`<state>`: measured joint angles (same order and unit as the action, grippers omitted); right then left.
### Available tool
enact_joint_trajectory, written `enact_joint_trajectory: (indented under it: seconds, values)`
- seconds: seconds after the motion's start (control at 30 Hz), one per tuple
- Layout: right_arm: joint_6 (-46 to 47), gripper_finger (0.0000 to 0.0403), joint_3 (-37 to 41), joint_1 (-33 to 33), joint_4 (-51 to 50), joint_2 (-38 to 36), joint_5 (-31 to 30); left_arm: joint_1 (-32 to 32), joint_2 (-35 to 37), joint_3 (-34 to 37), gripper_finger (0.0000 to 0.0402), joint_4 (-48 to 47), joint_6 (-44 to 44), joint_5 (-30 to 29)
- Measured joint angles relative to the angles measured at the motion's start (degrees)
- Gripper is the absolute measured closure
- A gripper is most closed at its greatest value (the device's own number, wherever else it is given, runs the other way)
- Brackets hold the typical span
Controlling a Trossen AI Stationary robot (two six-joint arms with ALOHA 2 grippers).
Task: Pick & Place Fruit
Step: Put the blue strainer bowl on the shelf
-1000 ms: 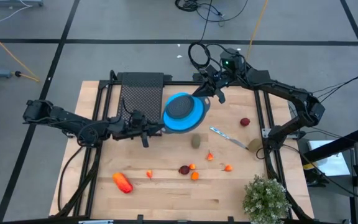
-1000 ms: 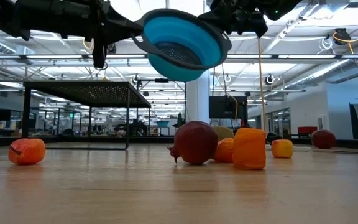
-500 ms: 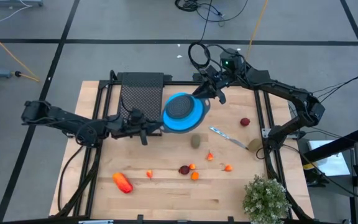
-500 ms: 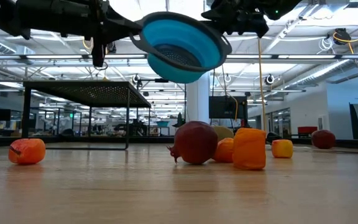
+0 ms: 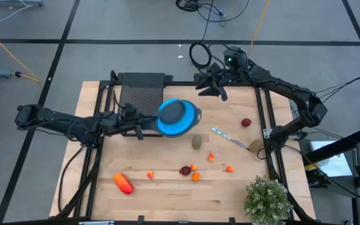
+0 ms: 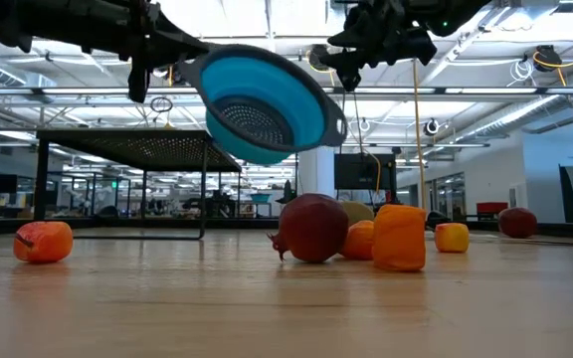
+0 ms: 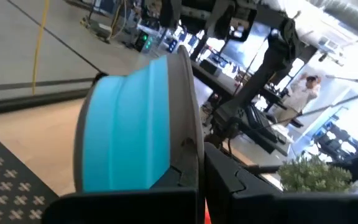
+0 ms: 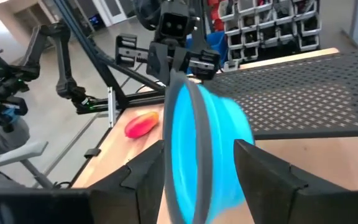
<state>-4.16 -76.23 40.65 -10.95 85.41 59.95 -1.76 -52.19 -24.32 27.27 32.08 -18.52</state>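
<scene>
The left pincer [image 5: 147, 124] is clamped on the rim of a blue colander [image 5: 177, 117], held in the air above the wooden table [image 5: 167, 194]. The right pincer [image 5: 208, 87] hangs parted and empty just beyond it. The fruit [image 5: 195, 177] lies scattered on the table nearer its front edge, well apart from both pincers, before a bright open hall

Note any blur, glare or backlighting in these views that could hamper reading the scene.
Low view: bright ceiling lights backlight the blue colander, arms nearly silhouettes. Right wrist view: colander smeared, its rim soft. Left wrist view: window area beyond the colander washed out. High view: even light, fruit sharp.
</scene>
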Motion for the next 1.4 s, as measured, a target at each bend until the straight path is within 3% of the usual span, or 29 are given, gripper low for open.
enact_joint_trajectory:
  seconds: [0.2, 0.4, 0.7, 1.1, 1.4]
  values:
    - [-0.16, 0.0224, 0.00, 1.37, -0.08, 0.00, 0.08, 2.74, 4.01, 0.00, 0.0401, -0.38, -0.23, 0.77]
    - [-0.22, 0.0219, 0.00, 1.37, -0.14, 0.00, 0.12, 7.93, 8.84, 0.00, 0.0401, -0.18, 0.56, 5.79]
    - [-0.11, 0.0218, 0.00, 1.26, -0.79, 0.00, 0.31, 21.92, 14.83, 0.00, 0.0401, -0.01, 8.66, 15.74]
    - [1.03, 0.0218, 0.00, 1.25, -1.80, 0.00, 3.12, 41.91, 15.13, 0.00, 0.0401, 3.53, 23.54, 26.33]
    - [2.67, 0.0222, 0.00, 1.24, -1.90, 0.00, 4.86, 52.13, 15.09, 0.00, 0.0401, 1.51, 33.80, 30.60]
